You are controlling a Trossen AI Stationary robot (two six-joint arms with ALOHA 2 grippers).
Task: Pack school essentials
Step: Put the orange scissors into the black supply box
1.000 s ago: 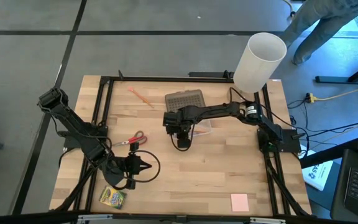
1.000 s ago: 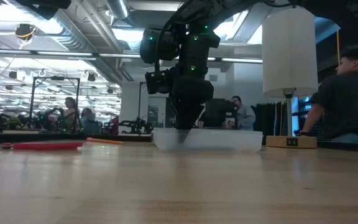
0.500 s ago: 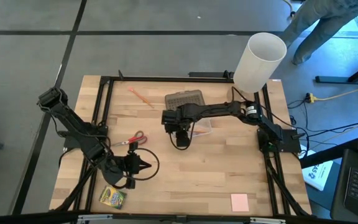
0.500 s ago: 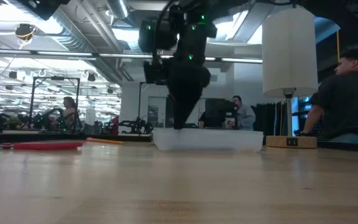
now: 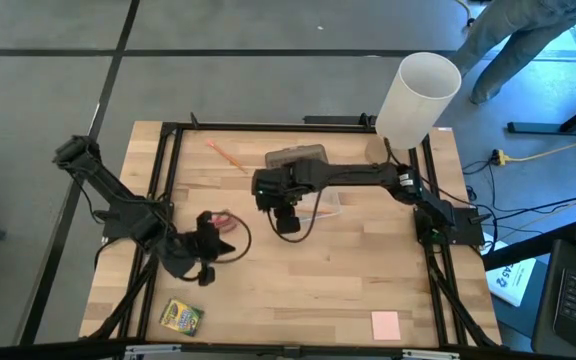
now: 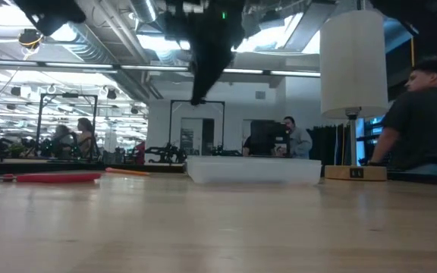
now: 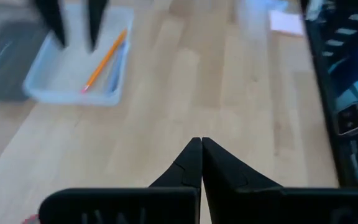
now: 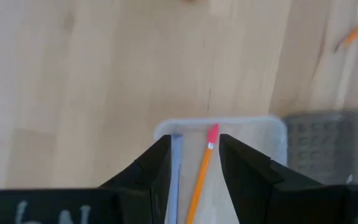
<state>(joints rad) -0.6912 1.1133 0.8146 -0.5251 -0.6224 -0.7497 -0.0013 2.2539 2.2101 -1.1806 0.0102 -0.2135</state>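
Note:
The clear tray (image 5: 320,203) holds an orange pencil (image 8: 202,169) and a blue pen (image 8: 176,167), both lying on its floor. My right gripper (image 8: 194,146) hangs open above the tray's left end, raised well off the table (image 6: 198,98), its fingers on either side of the pencil without touching it. My left gripper (image 7: 197,146) is shut and hovers over the red-handled scissors (image 5: 227,222), partly hiding them. A second orange pencil (image 5: 226,155) lies near the far edge. The crayon box (image 5: 181,317) and pink pad (image 5: 385,325) lie near the near edge.
The grey dotted lid (image 5: 296,158) lies just beyond the tray. The tall white cylinder (image 5: 418,98) stands at the table's far right corner. Bare wood stretches across the middle and near part of the table. People show in the room behind.
My right gripper has risen from the tray, moving slightly toward the table's left, and the pencil and pen stay in the tray. My left gripper has moved toward the far edge, from beside the crayon box to above the scissors.

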